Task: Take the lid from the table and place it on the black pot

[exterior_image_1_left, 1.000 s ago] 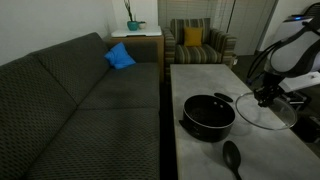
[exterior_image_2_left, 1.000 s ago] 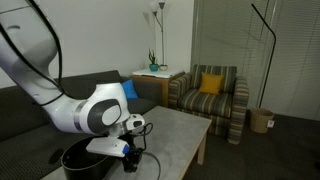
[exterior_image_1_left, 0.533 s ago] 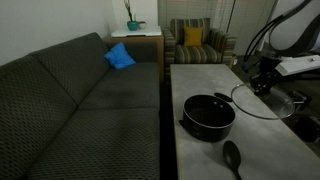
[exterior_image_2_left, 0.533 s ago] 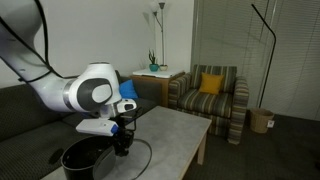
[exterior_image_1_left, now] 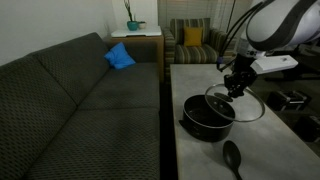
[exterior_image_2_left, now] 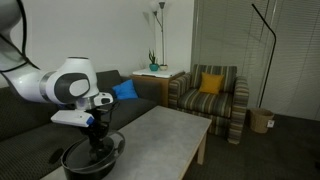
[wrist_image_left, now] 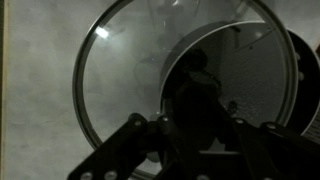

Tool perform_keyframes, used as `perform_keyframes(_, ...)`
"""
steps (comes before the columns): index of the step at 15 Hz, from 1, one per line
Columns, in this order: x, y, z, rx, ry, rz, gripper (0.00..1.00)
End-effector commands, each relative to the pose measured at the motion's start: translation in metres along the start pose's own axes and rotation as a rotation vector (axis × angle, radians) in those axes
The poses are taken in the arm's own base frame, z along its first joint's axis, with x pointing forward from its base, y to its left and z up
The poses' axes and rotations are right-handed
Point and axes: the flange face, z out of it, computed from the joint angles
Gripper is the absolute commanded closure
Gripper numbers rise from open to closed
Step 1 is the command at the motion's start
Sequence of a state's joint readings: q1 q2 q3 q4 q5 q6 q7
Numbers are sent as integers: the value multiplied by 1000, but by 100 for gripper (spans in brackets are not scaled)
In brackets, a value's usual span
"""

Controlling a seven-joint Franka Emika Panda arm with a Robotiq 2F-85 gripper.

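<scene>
My gripper is shut on the small dark knob of the glass lid and holds it in the air, partly over the black pot on the grey table. In an exterior view the gripper holds the lid just above the pot. In the wrist view the lid's metal rim rings my gripper, and the pot's dark rim shows through the glass at the right, off-centre from the lid.
A black spoon lies on the table in front of the pot. A dark sofa runs along the table's side, with a blue cushion. A striped armchair and a white side table stand at the far end.
My gripper has lifted the lid higher and carried it sideways toward the pot; it now hangs partly over the pot instead of beside it.
</scene>
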State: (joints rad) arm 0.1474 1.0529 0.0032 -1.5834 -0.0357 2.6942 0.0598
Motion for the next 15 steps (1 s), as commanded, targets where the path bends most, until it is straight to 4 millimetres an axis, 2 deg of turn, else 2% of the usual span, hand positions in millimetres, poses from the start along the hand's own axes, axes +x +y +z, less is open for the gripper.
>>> perform_keyframes(1,5,-35,-6,-8,-9,-79,85)
perform_keyframes(6,14,-86,-6,-19,12,-203,85)
perform_keyframes(9,19,-110,5,-4,-1,-269,85)
perform_keyframes(11,22,-115,16,-9,-8,-305,85)
perform_keyframes(15,32,-102,32,-17,-9,-322,85)
